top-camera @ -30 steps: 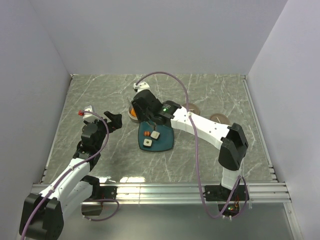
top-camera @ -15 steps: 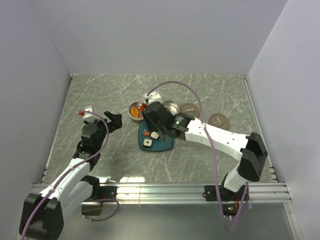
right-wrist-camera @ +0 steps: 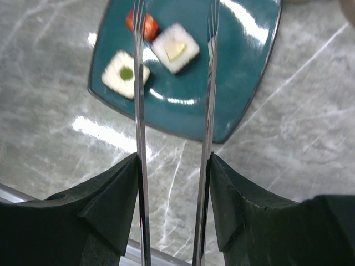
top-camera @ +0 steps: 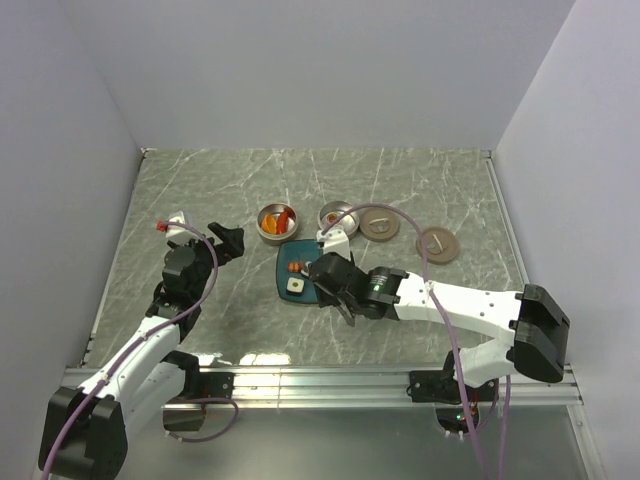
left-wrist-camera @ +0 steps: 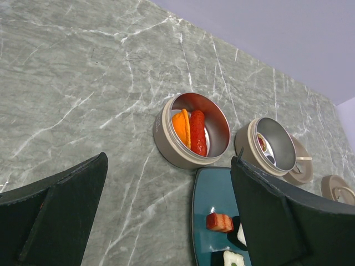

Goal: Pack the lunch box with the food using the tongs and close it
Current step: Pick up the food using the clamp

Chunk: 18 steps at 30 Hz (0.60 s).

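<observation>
The tongs (right-wrist-camera: 138,111) run as two thin metal arms up the right wrist view, and my right gripper (right-wrist-camera: 173,160) is shut on them. Their arms stand apart over the teal plate (right-wrist-camera: 238,100) with nothing between them. The food left on that plate is a red piece (right-wrist-camera: 145,25) and two white blocks (right-wrist-camera: 125,75) (right-wrist-camera: 175,49). The lunch box is two round metal tins: one (left-wrist-camera: 191,130) holds an orange and a red piece, the other (left-wrist-camera: 272,144) stands to its right. My left gripper (left-wrist-camera: 168,160) hangs open, left of the plate. From above, the right gripper (top-camera: 328,278) covers the plate's near right part.
Two round lids (top-camera: 380,224) (top-camera: 438,243) lie flat to the right of the tins. Grey walls close in the marble table (top-camera: 200,180) on three sides. A metal rail (top-camera: 330,380) runs along its near edge.
My right arm, holding the tongs, has drawn back from over the left tin, across the plate, toward the near right. The left arm has not moved.
</observation>
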### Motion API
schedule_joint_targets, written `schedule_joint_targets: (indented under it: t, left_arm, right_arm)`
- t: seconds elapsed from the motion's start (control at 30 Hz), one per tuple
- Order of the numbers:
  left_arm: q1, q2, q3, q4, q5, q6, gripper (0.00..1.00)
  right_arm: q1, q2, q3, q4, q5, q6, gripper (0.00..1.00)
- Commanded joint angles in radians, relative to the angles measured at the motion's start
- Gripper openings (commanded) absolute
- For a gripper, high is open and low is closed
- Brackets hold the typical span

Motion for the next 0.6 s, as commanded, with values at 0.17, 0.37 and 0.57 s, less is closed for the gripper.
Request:
schedule_joint_targets:
  t: [0.17, 0.37, 0.57]
  left_arm:
    - [0.004, -0.004, 0.009, 0.039, 0.016, -0.008, 1.0]
    - [0.004, 0.002, 0.012, 0.042, 0.016, -0.008, 0.99]
    - [0.004, 0.005, 0.01, 0.045, 0.019, -0.008, 1.0]
  right_arm:
    - [0.024, -0.022, -0.05, 0.027, 0.038, 0.089, 0.6]
    - [0.025, 0.004, -0.062, 0.048, 0.021, 0.09, 0.6]
    - [0.027, 0.035, -0.048, 0.059, -0.013, 0.079, 0.6]
